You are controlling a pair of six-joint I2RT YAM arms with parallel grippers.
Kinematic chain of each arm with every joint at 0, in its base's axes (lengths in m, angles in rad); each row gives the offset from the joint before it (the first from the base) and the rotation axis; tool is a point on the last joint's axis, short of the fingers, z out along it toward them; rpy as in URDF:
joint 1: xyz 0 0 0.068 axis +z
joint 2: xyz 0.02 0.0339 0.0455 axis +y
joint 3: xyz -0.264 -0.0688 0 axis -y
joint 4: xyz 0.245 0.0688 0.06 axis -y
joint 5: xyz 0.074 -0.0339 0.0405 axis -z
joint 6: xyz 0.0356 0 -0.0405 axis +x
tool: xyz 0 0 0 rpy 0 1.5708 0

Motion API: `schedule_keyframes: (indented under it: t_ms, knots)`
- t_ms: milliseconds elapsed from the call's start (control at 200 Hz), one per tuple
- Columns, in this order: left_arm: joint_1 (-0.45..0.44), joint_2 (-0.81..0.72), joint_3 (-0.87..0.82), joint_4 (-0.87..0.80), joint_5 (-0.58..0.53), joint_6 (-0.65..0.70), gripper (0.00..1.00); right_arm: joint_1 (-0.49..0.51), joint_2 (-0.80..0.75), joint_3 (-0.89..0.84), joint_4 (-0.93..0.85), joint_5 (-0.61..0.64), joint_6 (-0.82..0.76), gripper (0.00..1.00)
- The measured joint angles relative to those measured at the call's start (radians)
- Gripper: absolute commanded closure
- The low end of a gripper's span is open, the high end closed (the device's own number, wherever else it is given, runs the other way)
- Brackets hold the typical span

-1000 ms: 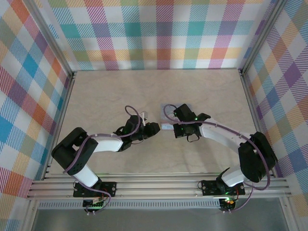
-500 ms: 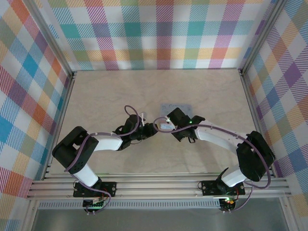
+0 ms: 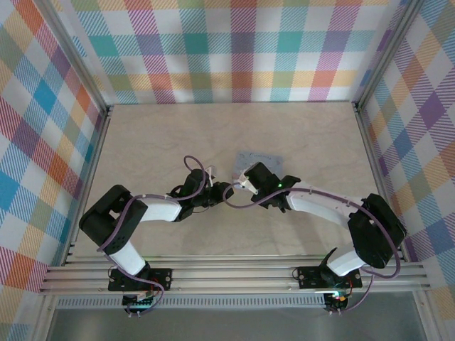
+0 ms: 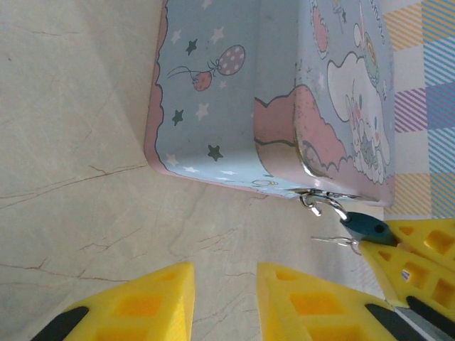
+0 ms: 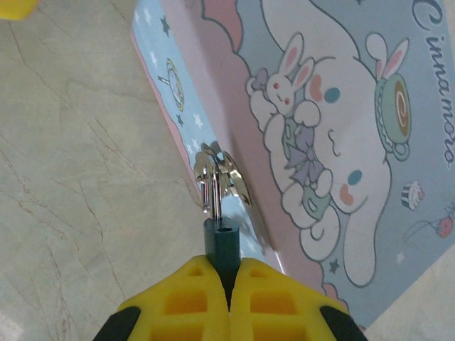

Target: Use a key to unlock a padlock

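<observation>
Fingertips (image 4: 146,305) of the left gripper (image 4: 224,280) are being held apart low over the table (image 4: 71,142), with nothing being gripped between them. Just to its right, the right gripper (image 5: 229,266) is being kept clamped together on the dark-blue body of the padlock (image 5: 219,243). The padlock's thin shackle (image 5: 211,186) is being held through the shiny hasp (image 5: 229,167) on the near side of the pale blue cartoon-printed box (image 5: 341,106). A thin greyish metal sliver (image 4: 340,242) is being shown in the left wrist view touching the padlock; whether it is the key cannot be told. Farther off, the box is being left flat near the table's middle.
</observation>
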Motion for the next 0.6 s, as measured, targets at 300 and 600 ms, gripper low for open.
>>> schedule_keyframes:
  t_ms: [300,600]
  knots:
    - [0.008,0.000,-0.003,0.002,0.000,-0.002,0.72,0.018,-0.024,-0.128,0.167,-0.031,-0.129,1.00]
    - [0.014,-0.001,-0.019,0.004,-0.001,-0.004,0.72,0.018,-0.025,-0.134,0.290,-0.002,-0.210,1.00]
